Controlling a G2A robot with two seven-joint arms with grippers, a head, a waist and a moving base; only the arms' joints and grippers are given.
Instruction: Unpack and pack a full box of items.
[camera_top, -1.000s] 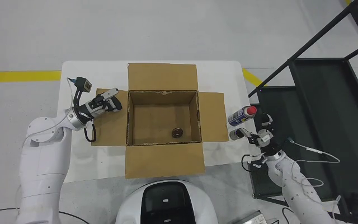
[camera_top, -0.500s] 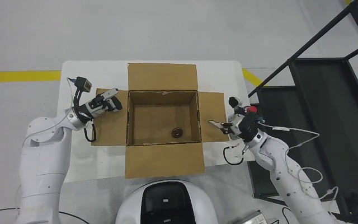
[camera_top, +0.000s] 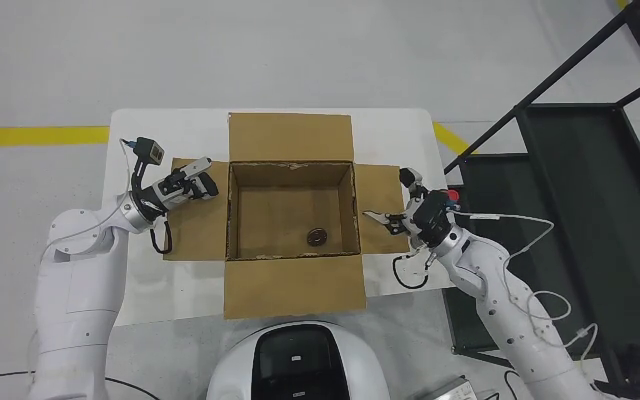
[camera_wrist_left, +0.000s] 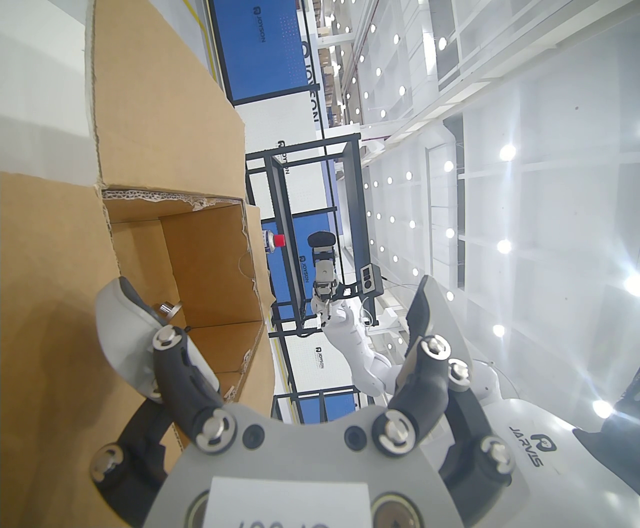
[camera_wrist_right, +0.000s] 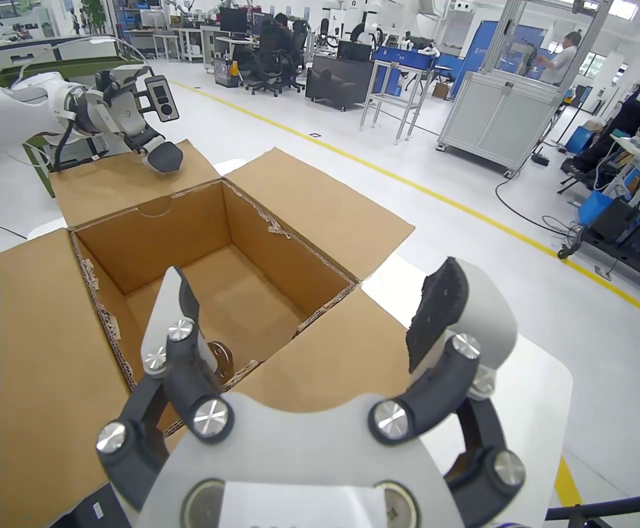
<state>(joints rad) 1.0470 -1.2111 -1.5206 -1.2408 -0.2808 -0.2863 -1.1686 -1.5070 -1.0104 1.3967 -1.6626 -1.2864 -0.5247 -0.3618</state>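
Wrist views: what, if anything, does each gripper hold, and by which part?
Nothing. The left gripper and right gripper are both open and empty.

From above I see bright, even overhead light. The white table (camera_top: 170, 125) is close to washed out. The box (camera_top: 290, 215) throws only soft, short shadows, and its inner walls sit a shade darker than its flaps. In the left wrist view, rows of ceiling lamps (camera_wrist_left: 505, 150) shine straight into the lens. The nearest ones flare into starred streaks, and the ceiling grid bows towards the edges. In the right wrist view the hall floor (camera_wrist_right: 550, 310) carries a pale sheen.
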